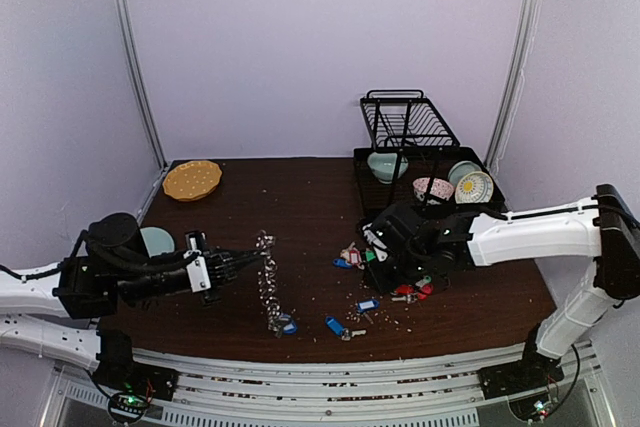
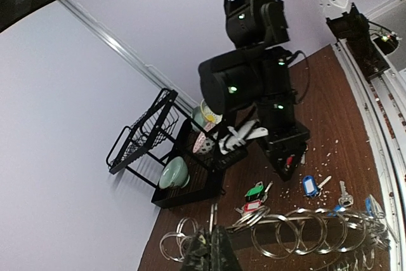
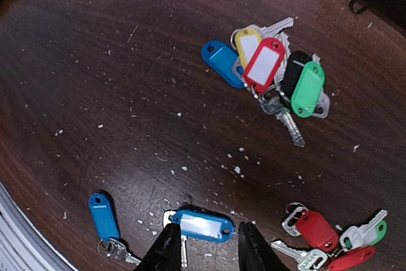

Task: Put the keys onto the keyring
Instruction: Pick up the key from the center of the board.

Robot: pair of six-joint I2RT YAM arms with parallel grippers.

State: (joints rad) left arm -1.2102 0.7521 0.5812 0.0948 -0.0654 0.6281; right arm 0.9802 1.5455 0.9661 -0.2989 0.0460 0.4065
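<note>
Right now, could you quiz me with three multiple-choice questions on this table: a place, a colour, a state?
1. Where is the yellow round plate? A at the far left corner of the table; B in the right gripper; C under the left arm.
2. The oblong plastic key tag between the fingertips of the right gripper is: A red; B blue; C green.
3. The right gripper's jaws stand: A open; B shut on a key; C out of view.
Answers: A, it lies at the far left corner; B, the right wrist view shows it blue; A, the fingertips sit apart, either side of the tag.
</note>
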